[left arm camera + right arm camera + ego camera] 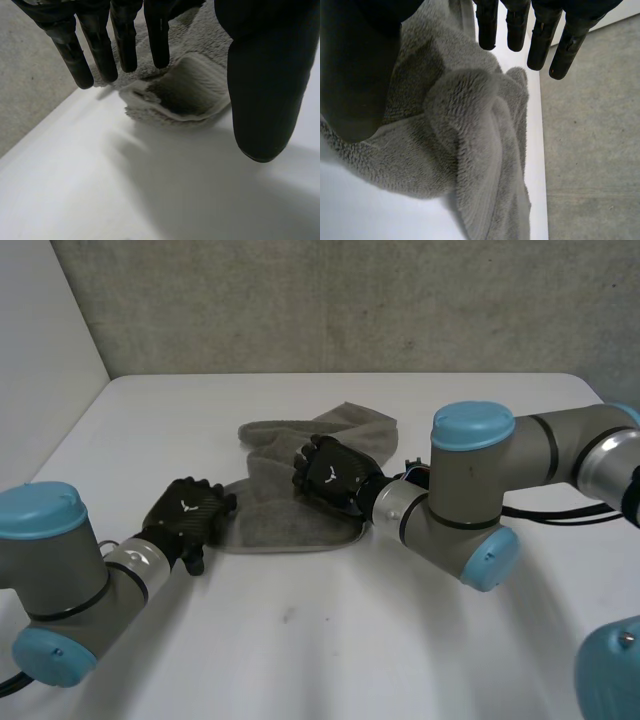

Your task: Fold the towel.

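Note:
A grey towel (pixel 290 502) lies crumpled near the middle of the white table (pixel 320 640). My left hand (pixel 188 517) hovers at its near left corner, fingers straight and holding nothing. In the left wrist view that corner of the towel (pixel 185 95) curls up just beyond the hand's fingers (pixel 100 50) and beside its thumb. My right hand (pixel 330 476) is over the towel's middle, open. In the right wrist view a bunched fold of towel (pixel 470 135) rises under the palm, between the thumb (pixel 355 65) and the straight fingers, with no grip on it.
A grey wall (pixel 350 300) stands behind the table's far edge. The right arm's elbow (pixel 470 490) hangs low over the table to the right of the towel. The table's edge (pixel 535 125) and the wall (pixel 590 150) lie just past the towel's bunched end.

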### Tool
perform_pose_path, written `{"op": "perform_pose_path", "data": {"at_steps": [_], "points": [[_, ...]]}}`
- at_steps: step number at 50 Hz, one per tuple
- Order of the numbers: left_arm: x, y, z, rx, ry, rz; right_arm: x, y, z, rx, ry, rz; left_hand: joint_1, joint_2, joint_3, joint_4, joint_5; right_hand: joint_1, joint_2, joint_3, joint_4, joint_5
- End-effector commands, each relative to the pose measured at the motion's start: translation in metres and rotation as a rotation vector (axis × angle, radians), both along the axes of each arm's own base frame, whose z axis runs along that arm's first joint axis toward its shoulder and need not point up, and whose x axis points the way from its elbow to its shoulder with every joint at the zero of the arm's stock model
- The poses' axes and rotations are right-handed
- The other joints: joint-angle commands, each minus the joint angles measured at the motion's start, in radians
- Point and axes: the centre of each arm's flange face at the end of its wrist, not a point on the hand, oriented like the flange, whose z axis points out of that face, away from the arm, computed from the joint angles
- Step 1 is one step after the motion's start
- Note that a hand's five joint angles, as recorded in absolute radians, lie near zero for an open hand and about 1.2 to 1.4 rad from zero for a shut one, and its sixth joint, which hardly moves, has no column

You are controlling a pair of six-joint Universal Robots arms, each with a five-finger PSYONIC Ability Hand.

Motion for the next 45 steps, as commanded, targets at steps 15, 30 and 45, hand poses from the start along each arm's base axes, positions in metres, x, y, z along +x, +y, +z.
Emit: {"op": "perform_pose_path", "data": {"at_steps": [15,30,45], "points": [[-0.007,-0.028,-0.005,-0.116,0.02,-0.003,0.009,-0.031,-0.017,-0.058,-0.003,-0.104,0.293,0.292,0.292,0.293,0.292,0.334,0.311,0.319,0.309,0.33],[-0.015,-0.02,-0.01,-0.088,0.038,-0.091,0.013,-0.042,-0.01,-0.098,-0.031,-0.115,0.366,0.365,0.365,0.366,0.365,0.548,0.525,0.533,0.523,0.545],[-0.021,-0.027,-0.012,-0.107,0.048,-0.12,0.004,-0.05,-0.001,-0.089,-0.042,-0.145,0.991,0.991,0.991,0.991,0.991,1.164,1.14,1.149,1.139,1.16]]}}
